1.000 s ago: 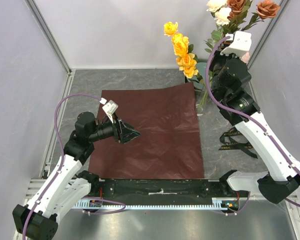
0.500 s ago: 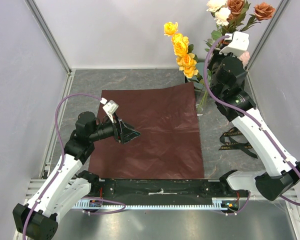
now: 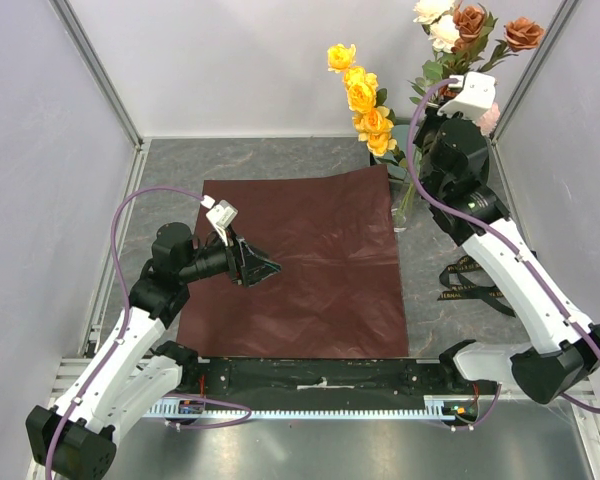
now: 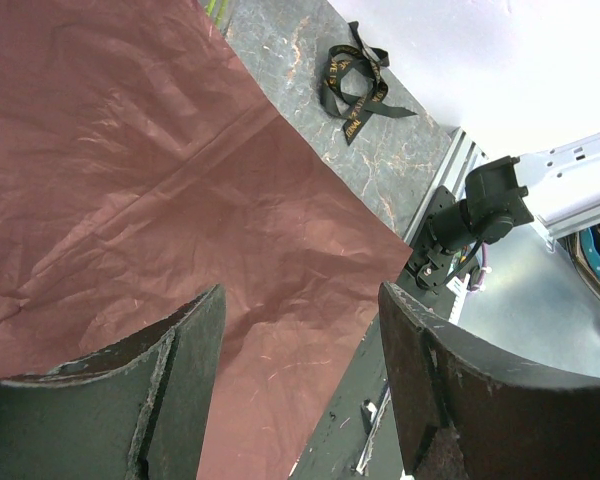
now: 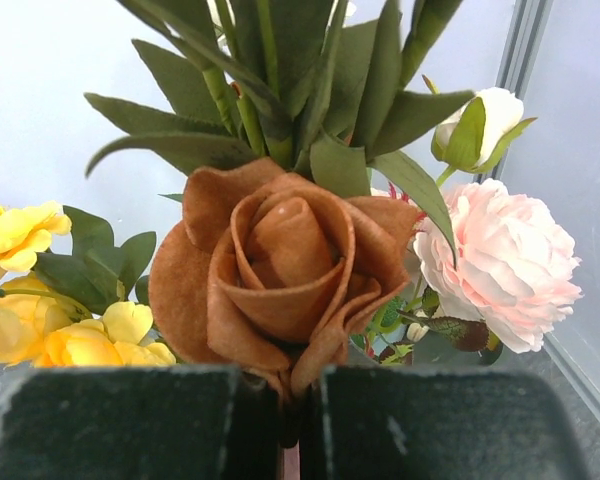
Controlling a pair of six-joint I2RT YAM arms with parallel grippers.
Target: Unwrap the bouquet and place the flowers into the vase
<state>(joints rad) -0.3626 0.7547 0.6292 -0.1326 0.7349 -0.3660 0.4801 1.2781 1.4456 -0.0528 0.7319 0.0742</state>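
The maroon wrapping paper (image 3: 300, 265) of the bouquet lies unfolded flat on the table. Its black ribbon (image 3: 470, 285) rests loose to the right of the sheet. A stem of yellow roses (image 3: 365, 100) stands in the clear glass vase (image 3: 401, 205) at the back right. My right gripper (image 5: 298, 420) is shut on the stem of a rust-brown rose (image 5: 280, 265), held high above the vase near white and brown blooms (image 3: 472, 18) and a pink flower (image 5: 495, 265). Well above the paper's left part, my left gripper (image 3: 265, 268) hangs open, its fingers (image 4: 170, 380) holding nothing.
White walls and aluminium frame posts (image 3: 100, 70) close in the table on three sides. The black base rail (image 3: 320, 378) runs along the near edge. The ribbon (image 4: 358, 85) also shows in the left wrist view, on grey marbled tabletop (image 4: 310, 130).
The right arm has shifted slightly down and to the left with the brown roses. The left arm and the paper have not moved.
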